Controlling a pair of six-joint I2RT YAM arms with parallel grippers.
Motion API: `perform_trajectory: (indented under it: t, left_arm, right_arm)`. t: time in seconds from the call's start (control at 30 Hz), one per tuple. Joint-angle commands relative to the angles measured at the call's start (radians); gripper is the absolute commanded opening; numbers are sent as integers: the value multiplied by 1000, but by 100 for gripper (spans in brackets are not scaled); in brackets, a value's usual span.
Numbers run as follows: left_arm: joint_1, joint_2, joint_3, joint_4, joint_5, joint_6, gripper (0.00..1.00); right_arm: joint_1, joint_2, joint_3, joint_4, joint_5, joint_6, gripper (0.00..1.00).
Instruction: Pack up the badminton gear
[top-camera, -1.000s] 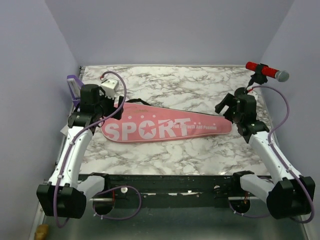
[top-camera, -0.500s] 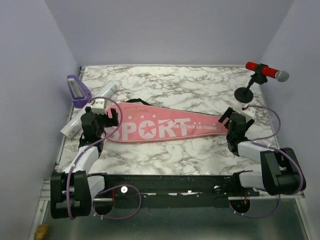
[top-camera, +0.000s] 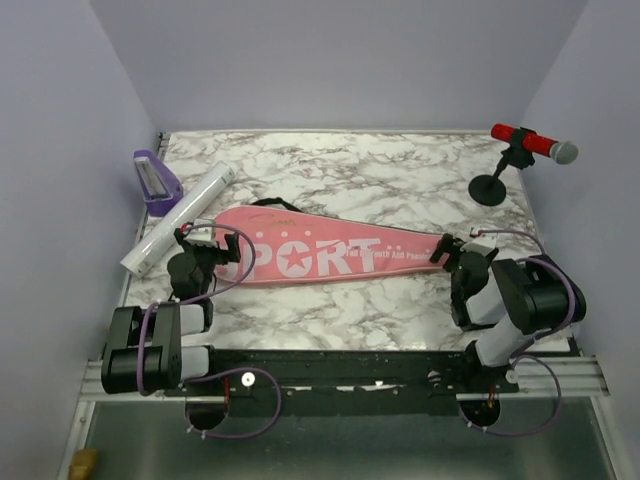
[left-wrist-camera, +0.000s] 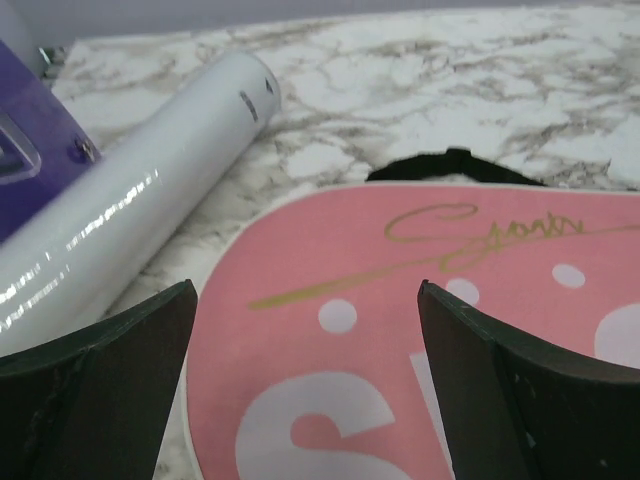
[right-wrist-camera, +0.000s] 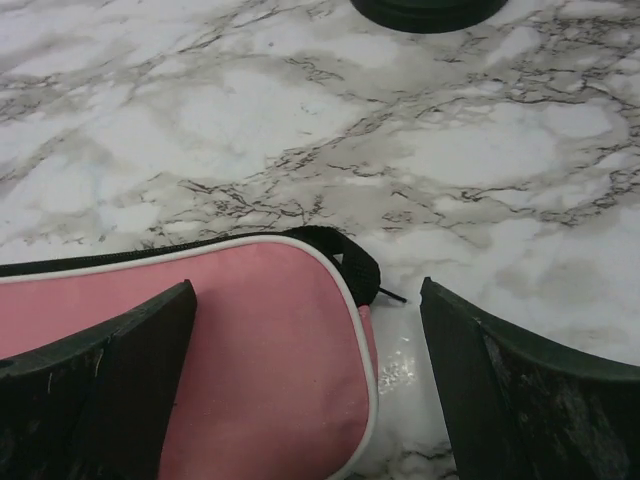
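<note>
— Where's the gear?
— The long pink fabric bag with white SPORT lettering (top-camera: 330, 255) lies flat across the marbled worktop (top-camera: 380, 180). The glossy white cylindrical tube (top-camera: 180, 218) lies just beside its wide end.
— And the tools?
— The left tool (left-wrist-camera: 307, 287) is spread apart at the wide end, the right tool (right-wrist-camera: 307, 285) spread apart at the narrow end.
</note>
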Motion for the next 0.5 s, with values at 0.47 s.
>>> perform_trajectory:
  t: [0.47]
  left_arm:
    - [-11, -19, 144, -29, 1, -1, 99]
  right_arm:
    - [-27, 46, 128, 112, -103, -40, 100]
